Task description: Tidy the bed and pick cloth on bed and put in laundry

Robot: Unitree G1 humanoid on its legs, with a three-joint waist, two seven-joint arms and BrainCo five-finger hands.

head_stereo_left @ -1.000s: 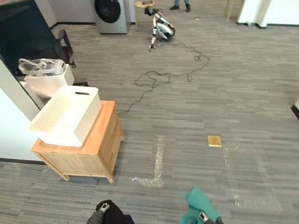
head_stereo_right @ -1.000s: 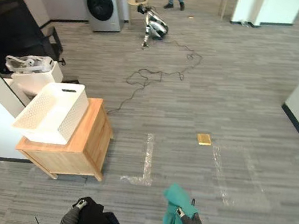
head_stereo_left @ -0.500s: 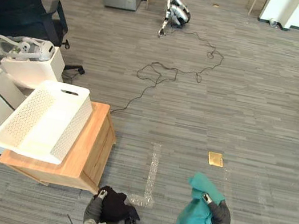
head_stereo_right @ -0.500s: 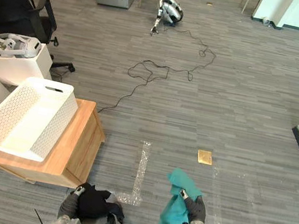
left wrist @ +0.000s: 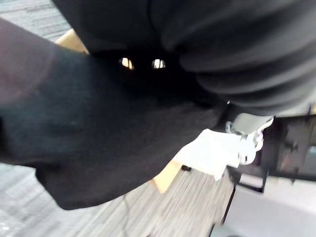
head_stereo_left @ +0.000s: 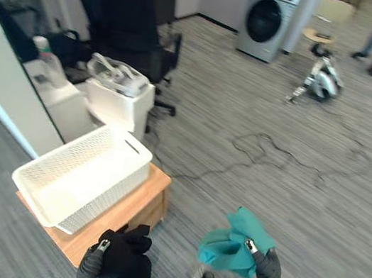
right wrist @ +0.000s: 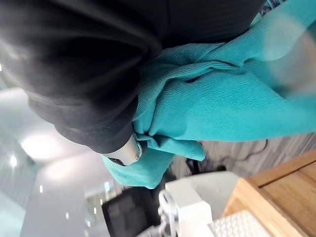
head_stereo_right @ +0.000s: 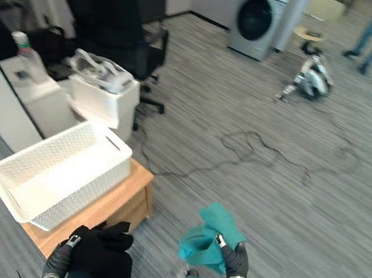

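Two cloths were in hand, and neither was in the white laundry basket [head_stereo_left: 110, 190] yet. That basket sat on a wooden cabinet [head_stereo_left: 142, 203], its long axis running from the near left to the far right, and its open top was unobstructed.

Just in front of the basket's near long side was the left hand [head_stereo_left: 90, 263], low over the cabinet's front corner. Its fingers were curled into a bunched black cloth [head_stereo_left: 124, 265]. The left wrist view showed that cloth draped across the hand, with the cabinet's edge just past it. From those fingers the basket lay ahead and slightly to the left, close by. This looked like the nearer hand, and a short forward lift over the rim would likely have been enough for a drop.

Well to the right of the basket, out over open floor, the right hand [head_stereo_left: 263, 264] pinched a teal cloth [head_stereo_left: 232, 244], folds gathered around its fingers [right wrist: 127, 152]. For this hand the basket lay away to the left, with the cabinet's corner and the black cloth between, so it would have needed a longer reach across.

Far behind the basket stood a washing machine [head_stereo_left: 268, 20].
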